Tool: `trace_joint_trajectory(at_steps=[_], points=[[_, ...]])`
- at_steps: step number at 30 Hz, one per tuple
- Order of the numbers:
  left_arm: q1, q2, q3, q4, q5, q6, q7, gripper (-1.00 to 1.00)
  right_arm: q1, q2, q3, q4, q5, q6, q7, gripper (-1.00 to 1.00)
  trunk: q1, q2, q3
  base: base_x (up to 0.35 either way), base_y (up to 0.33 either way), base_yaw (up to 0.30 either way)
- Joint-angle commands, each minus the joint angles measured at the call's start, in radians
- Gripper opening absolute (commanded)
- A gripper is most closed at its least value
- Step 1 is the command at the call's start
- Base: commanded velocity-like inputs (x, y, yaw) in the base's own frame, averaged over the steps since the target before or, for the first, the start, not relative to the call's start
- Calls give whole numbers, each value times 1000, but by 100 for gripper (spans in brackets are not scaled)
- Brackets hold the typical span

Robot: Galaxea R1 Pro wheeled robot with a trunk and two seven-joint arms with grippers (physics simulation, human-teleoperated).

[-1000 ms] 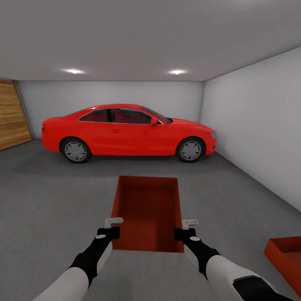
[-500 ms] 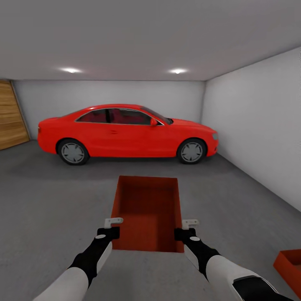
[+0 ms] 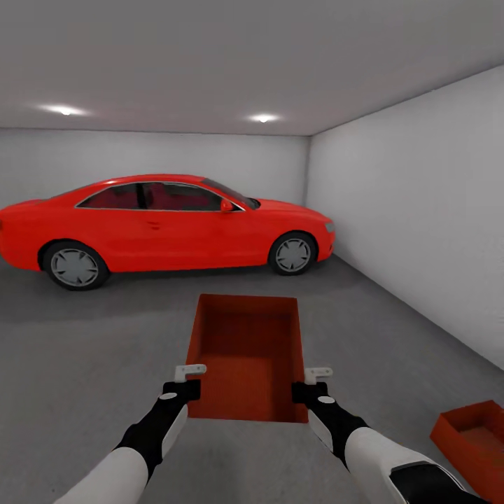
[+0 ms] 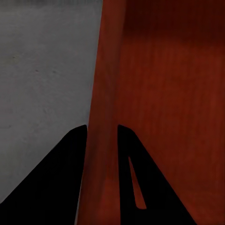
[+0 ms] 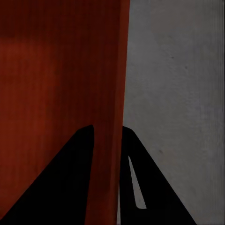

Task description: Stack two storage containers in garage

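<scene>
Carried container (image 3: 245, 357) pinched by left gripper (image 3: 187, 381) and right gripper (image 3: 308, 383).
Align squarely over lower-right container (image 3: 476, 448); lower level.

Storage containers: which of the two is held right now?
The storage container straight ahead, gripped on its side walls by the left gripper and right gripper. The other container sits on the floor, lower right.

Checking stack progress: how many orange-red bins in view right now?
2. One container is held up in front of the robot, left claw and right claw each pinching a side wall. The other bin sits on the floor at lower right, partly cut off.
</scene>
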Motion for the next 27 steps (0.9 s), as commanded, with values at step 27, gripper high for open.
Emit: trace_joint_trajectory(at_steps=[27], points=[[0, 0, 15, -8, 60, 7, 54, -100, -1, 0, -40, -2, 2, -55, -75, -100, 1, -1, -2, 260, 65, -291]])
